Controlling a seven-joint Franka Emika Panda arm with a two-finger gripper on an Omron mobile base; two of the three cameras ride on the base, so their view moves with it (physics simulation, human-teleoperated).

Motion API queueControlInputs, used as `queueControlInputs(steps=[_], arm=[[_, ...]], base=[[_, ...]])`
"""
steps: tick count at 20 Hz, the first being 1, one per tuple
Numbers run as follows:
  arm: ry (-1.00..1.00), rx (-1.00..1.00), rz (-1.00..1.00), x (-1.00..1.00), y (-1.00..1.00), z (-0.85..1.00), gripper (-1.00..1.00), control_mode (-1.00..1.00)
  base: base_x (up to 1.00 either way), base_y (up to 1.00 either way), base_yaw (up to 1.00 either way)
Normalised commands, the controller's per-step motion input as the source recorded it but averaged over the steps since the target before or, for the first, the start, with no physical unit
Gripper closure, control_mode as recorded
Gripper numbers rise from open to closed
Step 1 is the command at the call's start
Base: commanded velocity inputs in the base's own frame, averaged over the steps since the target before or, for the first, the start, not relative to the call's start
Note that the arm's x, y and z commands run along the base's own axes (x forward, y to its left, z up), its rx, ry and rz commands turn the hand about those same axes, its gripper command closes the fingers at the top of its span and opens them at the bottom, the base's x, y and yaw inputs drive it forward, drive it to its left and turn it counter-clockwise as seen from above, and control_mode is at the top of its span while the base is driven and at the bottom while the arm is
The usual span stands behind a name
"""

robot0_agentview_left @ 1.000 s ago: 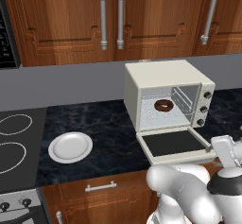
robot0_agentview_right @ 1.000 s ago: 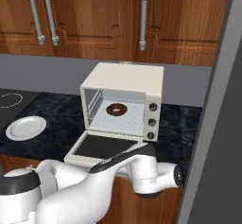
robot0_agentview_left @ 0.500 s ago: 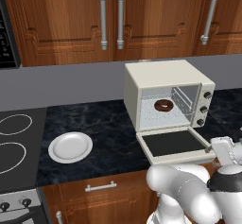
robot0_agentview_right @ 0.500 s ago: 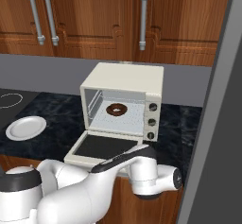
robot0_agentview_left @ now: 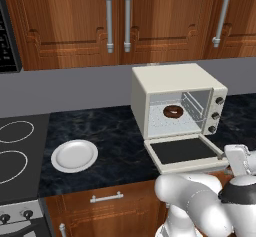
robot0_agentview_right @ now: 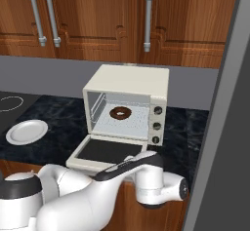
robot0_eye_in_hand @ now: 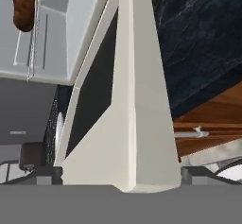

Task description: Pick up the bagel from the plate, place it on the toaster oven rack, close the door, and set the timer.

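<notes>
Nearest the cameras, the white arm bends low in front of the dark marble-patterned counter (robot0_agentview_left: 115, 136), and its hand (robot0_eye_in_hand: 121, 173) sits at the outer edge of the cream-framed door with the dark glass window (robot0_agentview_right: 105, 152). In the hand view the two small dark fingertips (robot0_eye_in_hand: 45, 173) stand far apart, one on each side of the door's pale edge, so the hand is spread wide with the door's rim between the tips; whether either tip touches the frame cannot be told.

The door lies folded down flat, hinged at the base of the cream box-shaped toaster oven (robot0_agentview_left: 172, 83), its glass facing up and reaching out to the counter's front edge. Beyond it, inside the open oven, the small dark chocolate-brown ring bagel (robot0_agentview_left: 173, 112) rests on the pale grey wire rack (robot0_agentview_left: 170, 123), toward the back of the cavity. Three dark knobs (robot0_agentview_right: 157, 125) run down the oven's front panel beside the opening.

Well apart to the oven's left, the round flat white plate (robot0_agentview_left: 74, 155) lies bare on the counter, near the black stovetop with white ring outlines (robot0_agentview_left: 15, 153). Behind everything hang brown wooden cabinets with silver bar handles (robot0_agentview_left: 117, 18).
</notes>
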Motion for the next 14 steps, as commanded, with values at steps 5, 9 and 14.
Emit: queueControlInputs(steps=[5, 9, 14], arm=[[-0.06, 0.04, 0.0, 0.32, 0.33, 0.59, -1.0, -1.0], [-0.08, 0.04, 0.0, 0.35, 0.3, 0.66, -1.0, -1.0], [-0.07, 0.02, 0.0, 0.37, 0.36, 0.64, -1.0, -1.0]], base=[[0.0, 0.0, 0.0], [0.0, 0.0, 0.0], [0.0, 0.0, 0.0]])
